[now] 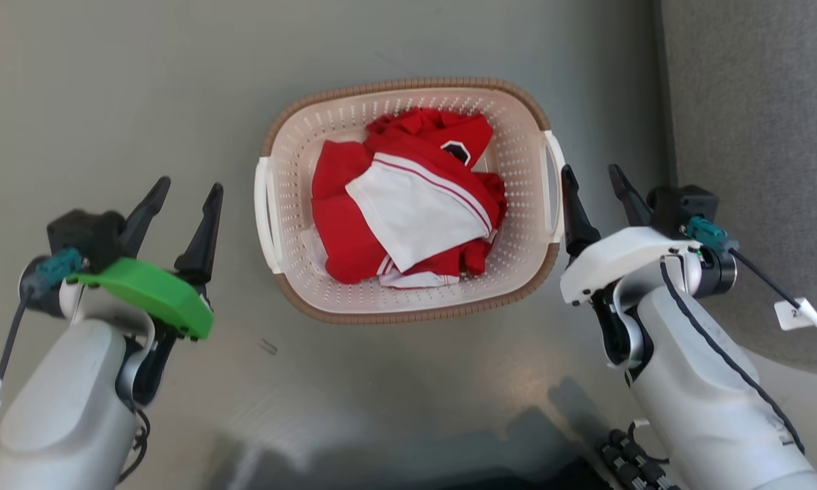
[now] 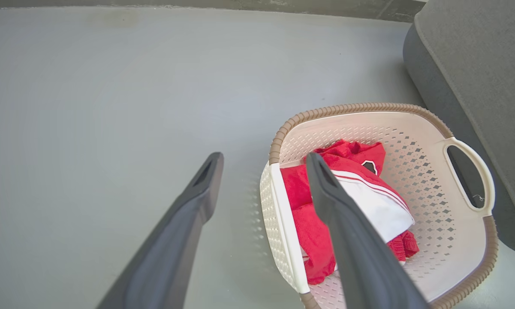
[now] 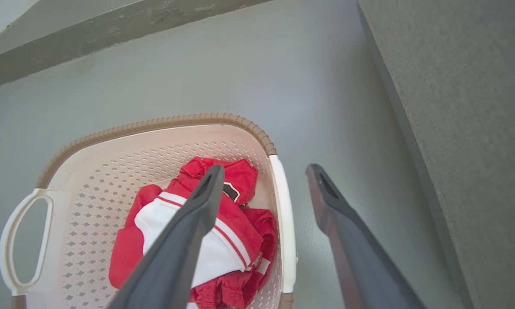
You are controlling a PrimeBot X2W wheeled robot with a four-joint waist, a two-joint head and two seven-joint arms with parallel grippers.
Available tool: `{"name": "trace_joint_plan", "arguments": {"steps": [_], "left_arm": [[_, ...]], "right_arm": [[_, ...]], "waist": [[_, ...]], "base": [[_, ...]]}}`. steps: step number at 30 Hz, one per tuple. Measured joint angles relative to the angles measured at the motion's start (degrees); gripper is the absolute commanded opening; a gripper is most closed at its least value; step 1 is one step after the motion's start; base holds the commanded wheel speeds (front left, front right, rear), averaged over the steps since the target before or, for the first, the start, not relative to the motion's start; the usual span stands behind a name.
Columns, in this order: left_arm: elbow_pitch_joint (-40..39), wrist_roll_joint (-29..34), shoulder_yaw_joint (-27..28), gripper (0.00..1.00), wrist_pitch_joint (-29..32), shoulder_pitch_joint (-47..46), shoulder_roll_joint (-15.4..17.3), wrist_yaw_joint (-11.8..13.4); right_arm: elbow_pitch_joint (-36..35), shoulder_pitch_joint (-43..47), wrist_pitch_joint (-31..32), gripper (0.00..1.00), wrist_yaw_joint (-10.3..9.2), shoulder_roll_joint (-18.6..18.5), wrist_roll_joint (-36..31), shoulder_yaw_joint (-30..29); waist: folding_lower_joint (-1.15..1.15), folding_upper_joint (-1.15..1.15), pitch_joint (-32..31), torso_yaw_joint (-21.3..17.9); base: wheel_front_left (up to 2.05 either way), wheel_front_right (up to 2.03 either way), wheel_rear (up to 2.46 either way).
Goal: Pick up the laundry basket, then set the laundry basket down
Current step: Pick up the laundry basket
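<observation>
Both my left pincer (image 1: 189, 185) and right pincer (image 1: 592, 170) stand open and empty beside the laundry basket (image 1: 408, 84), which sits on the floor (image 1: 109, 102) holding red-and-white clothes (image 1: 408, 204), so I judge the pickup not yet begun: next each must close on a white side handle (image 1: 555, 184).

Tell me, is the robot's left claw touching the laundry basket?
Apart. The head view shows a strip of bare grey floor between the open left gripper and the near side of the laundry basket.
</observation>
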Motion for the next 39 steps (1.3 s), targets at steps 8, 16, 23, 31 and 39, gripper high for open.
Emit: {"name": "trace_joint_plan", "arguments": {"steps": [8, 16, 23, 31, 39], "left_arm": [[1.83, -2.72, -3.33, 1.0, 2.09, -4.04, 0.65, 0.0], [3.55, -6.04, -7.6, 1.0, 3.42, -8.49, 0.85, 0.0], [5.38, -8.16, -12.27, 1.0, 6.5, -10.39, 1.35, 0.0], [6.62, -12.37, -14.46, 1.0, 10.02, -13.67, 1.37, 0.0], [7.93, -16.28, -15.71, 1.0, 13.0, -16.35, 1.35, 0.0]], "right_arm": [[1.9, -4.22, 0.0, 1.0, -0.02, -0.23, 1.96, 1.32], [5.11, -7.42, 0.0, 1.0, -0.21, -0.35, 4.78, 2.72], [8.01, -10.15, 0.01, 1.0, -0.45, -0.42, 7.09, 5.46], [10.09, -13.32, 0.01, 1.0, -0.45, -0.45, 8.62, 7.76], [12.45, -15.67, 0.0, 1.0, -0.46, -0.48, 10.16, 9.87]], "waist": [[0.0, 0.0, 3.45, -0.33], [0.0, 0.0, 7.41, -0.79], [0.0, 0.0, 9.69, -1.13], [-0.01, 0.0, 12.11, -1.31], [-0.01, 0.0, 14.55, -1.37]], "base": [[0.0, 0.0, 0.0], [0.0, 0.0, 0.0], [0.0, 0.0, 0.0], [0.0, 0.0, 0.0], [0.0, 0.0, 0.0]]}}
